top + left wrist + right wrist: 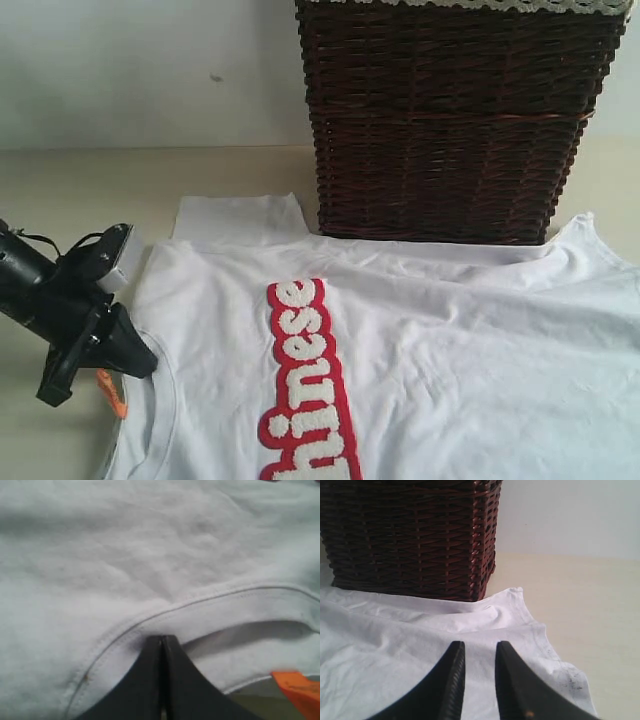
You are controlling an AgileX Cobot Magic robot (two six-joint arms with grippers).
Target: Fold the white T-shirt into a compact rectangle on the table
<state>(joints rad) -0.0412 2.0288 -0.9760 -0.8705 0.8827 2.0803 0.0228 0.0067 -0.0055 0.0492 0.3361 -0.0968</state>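
Observation:
The white T-shirt lies spread flat on the table, its red-outlined fuzzy letters running down the chest. My left gripper reaches in low from the left and is shut on the collar band, which bends to a peak at the black tips. The orange tag shows beside the neck opening. My right gripper is out of the exterior view. It stands open over the shirt near the bottom hem, nothing between its fingers.
A dark brown wicker basket stands at the back, touching the shirt's far edge, and fills much of the right wrist view. Bare beige table lies beside the shirt on both sides. A pale wall rises behind.

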